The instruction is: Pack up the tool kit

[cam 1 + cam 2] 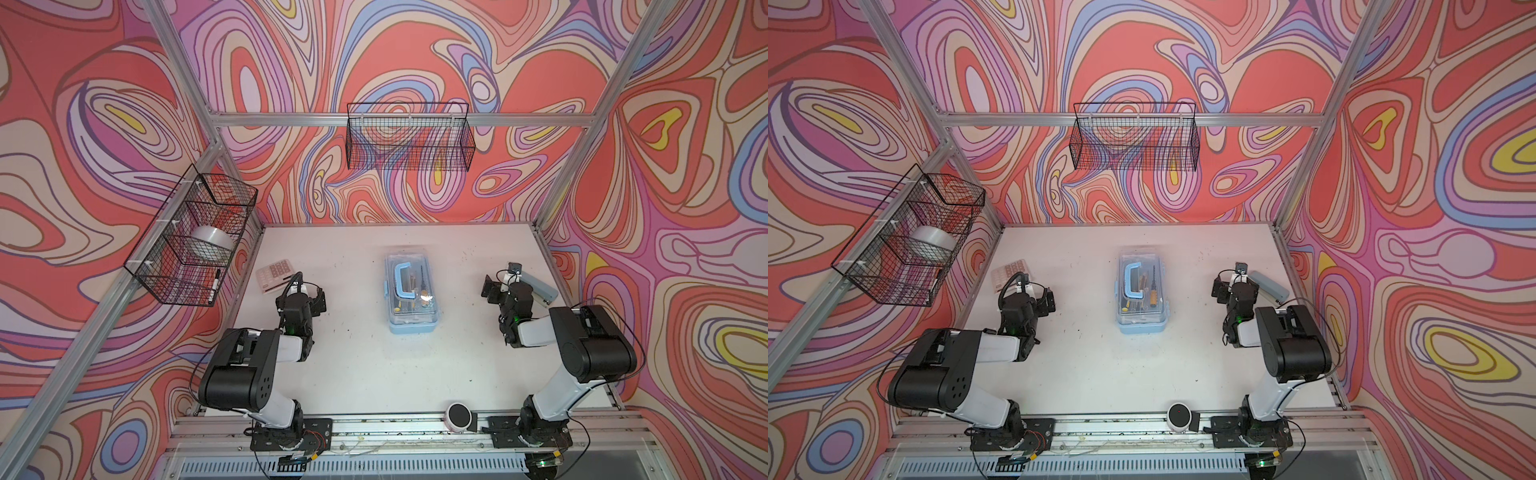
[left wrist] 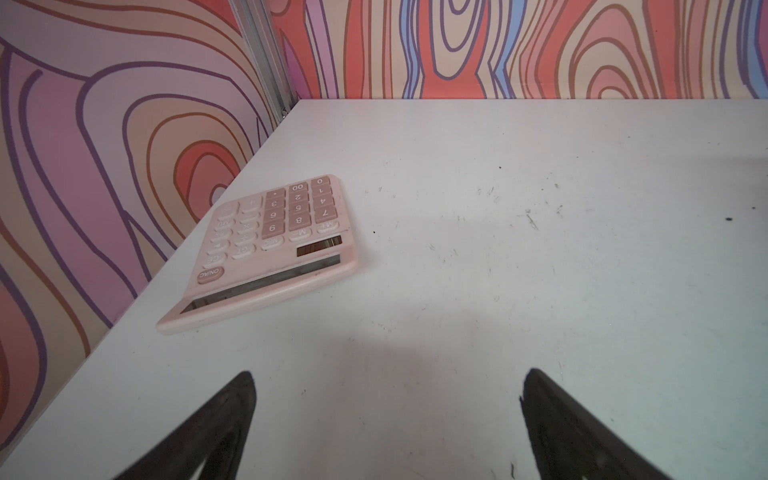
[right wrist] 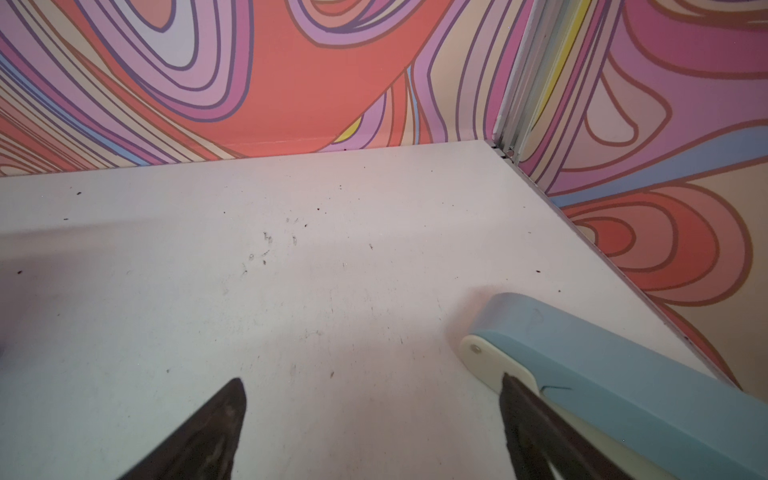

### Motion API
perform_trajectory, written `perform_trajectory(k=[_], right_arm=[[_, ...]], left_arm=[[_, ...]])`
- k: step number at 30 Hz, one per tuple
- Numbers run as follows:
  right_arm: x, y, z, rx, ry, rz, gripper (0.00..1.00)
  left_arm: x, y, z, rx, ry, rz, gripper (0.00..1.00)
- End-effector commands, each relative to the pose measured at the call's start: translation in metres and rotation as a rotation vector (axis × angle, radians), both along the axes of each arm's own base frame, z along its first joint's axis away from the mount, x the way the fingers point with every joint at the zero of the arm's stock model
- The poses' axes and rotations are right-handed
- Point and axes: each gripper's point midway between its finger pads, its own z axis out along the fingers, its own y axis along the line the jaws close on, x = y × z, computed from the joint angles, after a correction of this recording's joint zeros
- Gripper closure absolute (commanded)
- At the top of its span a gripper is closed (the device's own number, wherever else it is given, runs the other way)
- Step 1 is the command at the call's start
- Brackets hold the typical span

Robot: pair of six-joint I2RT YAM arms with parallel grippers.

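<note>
The tool kit (image 1: 411, 291) (image 1: 1142, 297) is a light-blue case standing mid-table in both top views. A pale-blue handle (image 1: 402, 280) lies flat on its clear lid, and several tools show through the lid. My left gripper (image 1: 316, 299) (image 1: 1045, 300) (image 2: 388, 374) hangs to the case's left, open, with only bare table between its fingers. To the case's right my right gripper (image 1: 492, 286) (image 1: 1222, 291) (image 3: 371, 378) is open too and holds nothing. Neither gripper touches the case.
A pinkish calculator (image 1: 274, 274) (image 2: 270, 249) lies by the left wall, beyond the left gripper. A grey-blue stapler (image 1: 538, 289) (image 3: 602, 374) lies beside the right gripper's outer finger. Two wire baskets (image 1: 409, 137) (image 1: 195, 237) hang on the walls. A round black-topped puck (image 1: 459, 415) sits on the front rail.
</note>
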Motion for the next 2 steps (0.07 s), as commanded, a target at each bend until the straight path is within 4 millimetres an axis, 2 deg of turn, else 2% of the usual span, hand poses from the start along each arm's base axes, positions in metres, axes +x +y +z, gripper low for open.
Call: perform_trajectory(k=[1,2], right_arm=[[-0.0003,0.0005,0.0018,0.006,-0.015,0.005,0.02],[-0.0005,0.0004,0.0029,0.005,-0.018,0.003,0.02]], left_arm=[[0.0045,0.0012,0.0056,-0.007,-0.019,0.001,0.00],[0.0047,0.0012,0.0061,-0.008,-0.021,0.001,0.00]])
